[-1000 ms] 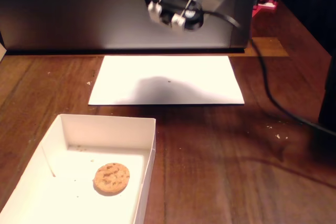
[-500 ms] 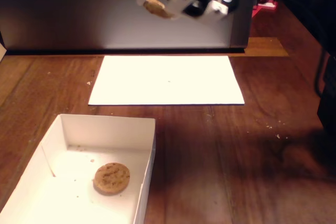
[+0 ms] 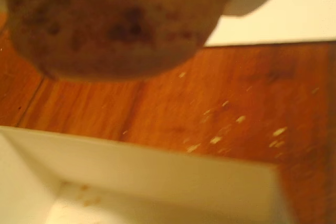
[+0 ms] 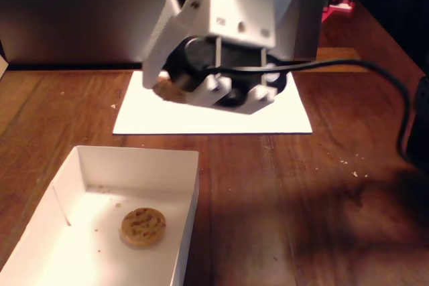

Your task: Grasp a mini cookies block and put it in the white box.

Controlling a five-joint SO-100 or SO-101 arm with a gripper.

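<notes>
Fixed view shows the white two-finger gripper (image 4: 164, 88), clamped on a round brown chocolate-chip cookie (image 4: 167, 90), now swung down from the frame's top toward the shallow white cardboard box (image 4: 137, 157) at lower left, nearing the drop beside another cookie (image 4: 142, 226).

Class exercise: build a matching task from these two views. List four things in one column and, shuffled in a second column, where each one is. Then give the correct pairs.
1. held cookie
2. loose cookie
3. white paper sheet
4. black cable

A. flat on the table beyond the white box
B. in the gripper
C. running off to the right
D. inside the white box

Pairs: 1-B, 2-D, 3-A, 4-C
</notes>
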